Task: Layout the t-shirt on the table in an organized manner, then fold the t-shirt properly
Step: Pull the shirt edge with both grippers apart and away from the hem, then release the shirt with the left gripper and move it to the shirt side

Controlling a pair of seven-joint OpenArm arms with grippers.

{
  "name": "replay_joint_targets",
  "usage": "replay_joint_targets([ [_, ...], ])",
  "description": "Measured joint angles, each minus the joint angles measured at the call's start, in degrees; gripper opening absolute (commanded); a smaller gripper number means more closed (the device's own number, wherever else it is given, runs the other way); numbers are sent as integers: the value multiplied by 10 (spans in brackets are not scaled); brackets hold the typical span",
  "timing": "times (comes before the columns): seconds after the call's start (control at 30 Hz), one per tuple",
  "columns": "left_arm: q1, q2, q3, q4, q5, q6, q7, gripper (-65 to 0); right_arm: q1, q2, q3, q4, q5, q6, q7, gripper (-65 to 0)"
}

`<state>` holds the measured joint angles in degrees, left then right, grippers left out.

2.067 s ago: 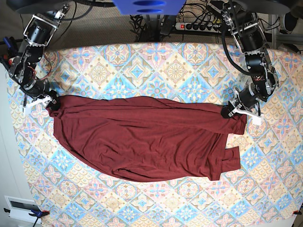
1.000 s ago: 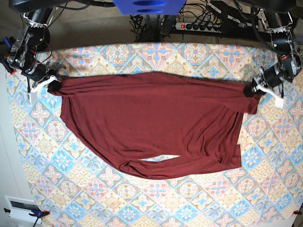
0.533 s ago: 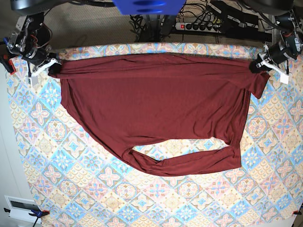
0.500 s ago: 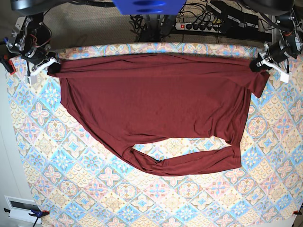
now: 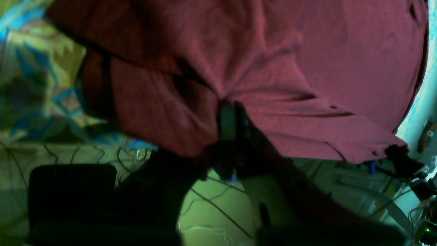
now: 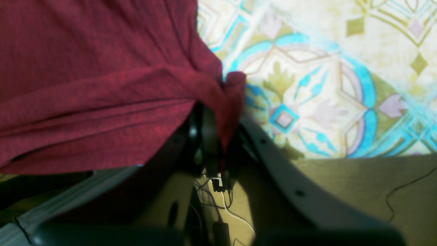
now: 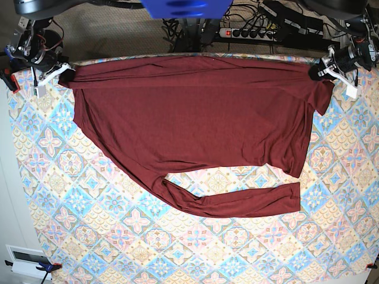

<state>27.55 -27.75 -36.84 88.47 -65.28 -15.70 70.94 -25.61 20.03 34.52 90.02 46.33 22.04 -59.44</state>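
1. Table (image 7: 89, 236): patterned cloth, mostly bare toward near edge.
2. T-shirt (image 7: 189, 124): spread across far half of table, top edge along far table edge; one long sleeve (image 7: 237, 204) lies below the body.
3. Power strip (image 7: 251, 32) w/ cables on floor behind table.
4. Right gripper (image 7: 65, 76): clamped on shirt's corner, base-view left.
5. Left gripper (image 7: 317, 71): fabric bunched at its tips; jaws closed on it.

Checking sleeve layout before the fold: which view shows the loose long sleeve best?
Base view: the loose sleeve lies in full across the table, below the t-shirt body. Both wrist views show only bunched fabric at the gripped corners, no sleeve.
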Motion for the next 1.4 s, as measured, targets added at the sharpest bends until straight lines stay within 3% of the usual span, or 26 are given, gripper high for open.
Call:
replay_joint_targets([
  [0.17, 30, -3, -26, 67, -1, 0, 0, -471, -4, 3, 2, 1, -7, -2, 3, -644],
  [0.27, 29, -2, -26, 69, 1, 2, 1, -437, -4, 3, 2, 2, -7, -2, 3, -605],
  [0.47, 41, -3, -29, 69, 1, 2, 16, -430, -4, 0, 21, 9, -9, -2, 0, -544],
  [0.63, 32, -3, -115, 69, 0, 2, 6, -429, -4, 3, 55, 36, -12, -9, 2, -543],
  [0.9, -76, -3, -112, 68, 7, 1, 13, -427, -3, 3, 54, 69, -13, -8, -1, -542],
  [1.03, -122, 14, -111, 65, 48, 2, 17, -426, -4, 1, 54, 70, -50, -8, -3, -526],
  [1.2, -187, 34, -87, 65, 127, 5, 16, -426, -4, 2, 54, 71, -61, -8, -2, -445],
  [1.4, -287, 70, -53, -17, 185, 2, 17, -428, -4, 4, 55, 115, -63, -8, 0, -444],
])
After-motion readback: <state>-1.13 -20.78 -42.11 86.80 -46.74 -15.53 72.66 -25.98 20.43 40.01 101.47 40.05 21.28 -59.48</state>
